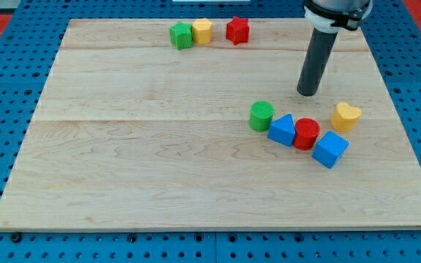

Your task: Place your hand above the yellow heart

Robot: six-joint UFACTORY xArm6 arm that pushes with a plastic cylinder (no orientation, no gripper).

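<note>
Yellow blocks: two, one yellow heart (346,115), one up top (202,31). Two green, two red, two blue. My tip (308,93) up-left of heart, apart. No jaws on rod.

Green cylinder (262,115) near blue triangle (283,130), red cylinder (307,134).

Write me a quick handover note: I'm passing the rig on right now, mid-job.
My tip rests on the board, up and to the view's left of the yellow heart, with a clear gap between them.
The yellow heart lies at the view's right, just above the blue cube, near the red cylinder.
Done: the tip is close to the heart.
Left: move the tip toward the view's right until it sits directly above the heart.
</note>
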